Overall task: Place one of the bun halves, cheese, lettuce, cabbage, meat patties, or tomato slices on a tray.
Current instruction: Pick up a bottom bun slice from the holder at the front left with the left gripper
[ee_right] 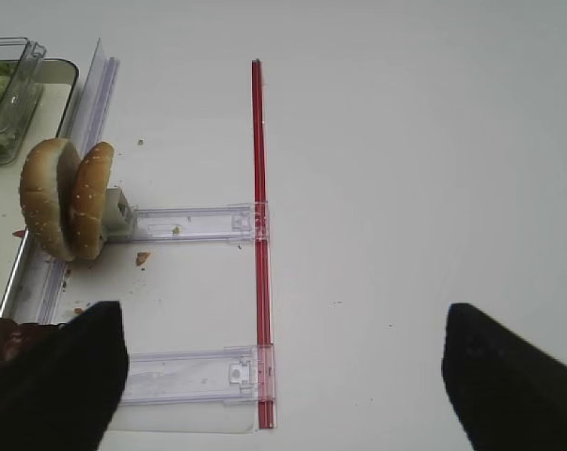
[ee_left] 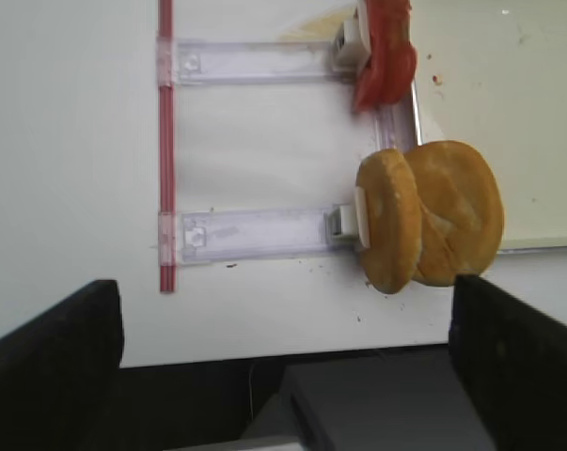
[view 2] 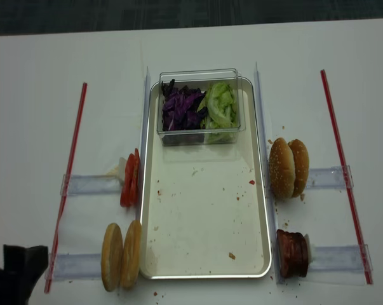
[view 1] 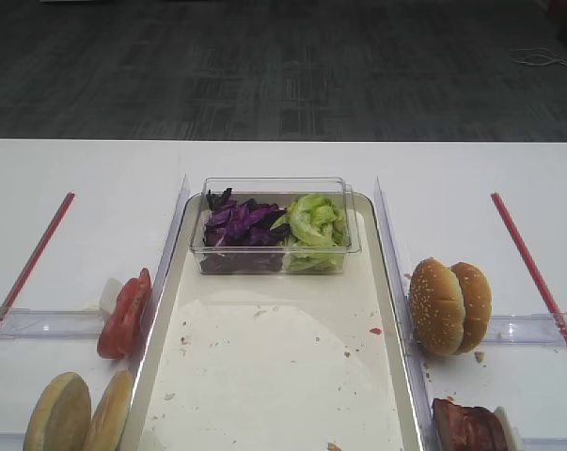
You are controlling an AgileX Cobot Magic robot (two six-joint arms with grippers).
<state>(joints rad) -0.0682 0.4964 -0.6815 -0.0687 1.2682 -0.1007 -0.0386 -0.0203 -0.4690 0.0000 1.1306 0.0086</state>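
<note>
No brand, label or writing can be read anywhere in these views. The tray [view 2: 207,190] lies in the middle of the white table [view 2: 39,127], its pale floor speckled with crumbs and bare of food apart from a small clear plastic tub [view 2: 201,130] that sits at its far end. In the tub the cabbage [view 2: 181,108] fills the left half and the lettuce [view 2: 221,105] the right half, the two clumps touching. Left of the tray, the tomato slices [view 2: 129,179] stand on edge against a clear plastic rail [view 2: 89,185], just beside the tray's rim, and nearer the front the bun halves [view 2: 121,255] stand upright as a pair, also close by the rim. On the right side, two sesame-seeded bun halves [view 2: 289,168] stand on edge beside the rim, and the meat patties [view 2: 293,253] stand nearer the front corner. A red strip [view 2: 67,184] runs along the far left of the layout and another red strip [view 2: 343,171] along the far right. The left gripper [ee_left: 283,366] hangs over the table's front edge near the plain buns, its dark fingers [ee_left: 53,366] spread wide with nothing between them. The right gripper [ee_right: 283,376] hovers over bare table by the right strip, its fingers [ee_right: 509,376] likewise wide apart and holding nothing; one finger hides part of the patties in the right wrist view.
</note>
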